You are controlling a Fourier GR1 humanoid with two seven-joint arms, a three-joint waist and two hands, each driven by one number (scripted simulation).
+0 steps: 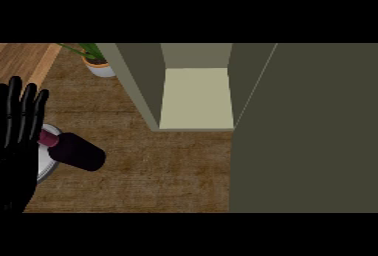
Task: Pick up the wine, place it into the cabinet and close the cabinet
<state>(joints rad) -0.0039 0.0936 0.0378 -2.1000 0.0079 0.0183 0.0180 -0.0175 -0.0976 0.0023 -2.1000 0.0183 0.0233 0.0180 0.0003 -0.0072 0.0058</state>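
The robot's left hand [16,150] shows at the view's left edge. It is black, with fingers straight, apart and pointing up, closed on nothing. Just to its right is the wine bottle [77,151], beside a pale round plate [49,167] whose left part the hand covers. The bottle's long axis runs from a maroon neck beside the fingers to a dark body pointing right and a little down. From this steep view I cannot tell whether it stands or lies, nor whether the hand touches it. The left hand is the one placed to take it; the right hand does not show. Farther right and up across the brown desk [162,170], the cabinet [196,100] stands open with its pale inside showing. Its dark door [303,130] is swung out and fills the right side. A potted plant [98,64] sits at the top left, partly cut off.
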